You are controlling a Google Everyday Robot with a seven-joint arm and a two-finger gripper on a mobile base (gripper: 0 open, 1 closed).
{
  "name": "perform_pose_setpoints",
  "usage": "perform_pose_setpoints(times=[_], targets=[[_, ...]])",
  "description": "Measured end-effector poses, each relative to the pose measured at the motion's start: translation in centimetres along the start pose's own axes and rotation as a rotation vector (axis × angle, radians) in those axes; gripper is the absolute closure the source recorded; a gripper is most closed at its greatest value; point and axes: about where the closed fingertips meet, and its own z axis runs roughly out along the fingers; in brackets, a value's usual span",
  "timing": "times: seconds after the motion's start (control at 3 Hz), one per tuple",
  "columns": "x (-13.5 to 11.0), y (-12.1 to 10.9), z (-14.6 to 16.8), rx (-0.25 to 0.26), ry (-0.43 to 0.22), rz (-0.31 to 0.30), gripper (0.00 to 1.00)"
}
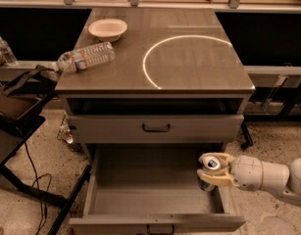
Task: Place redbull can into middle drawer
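gripper [212,170]: mine, clamped on the redbull can [206,185], below the counter's [189,67] front right corner.
redbull can: upright, silver top up.
middle drawer [145,185]: pulled open — can at its right side.

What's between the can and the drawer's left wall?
Only bare drawer floor, in the camera view. The gripper holds the redbull can at the right wall of the middle drawer.

Dim, glare ring [143,66] on countertop [199,67], tool [209,167] over drawer [140,182]
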Motion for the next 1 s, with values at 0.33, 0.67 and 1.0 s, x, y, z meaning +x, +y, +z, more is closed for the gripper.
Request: perform_pose_setpoints(times=[0.33, 0.67, 1.0], targets=[[0.0, 0.0, 0.0, 0.000, 0.000, 0.000, 1.00], [2.0, -1.3, 3.3, -0.048, -0.014, 0.000, 1.00], [7.4, -3.7, 11.2, -0.153, -0.074, -0.013, 1.00]])
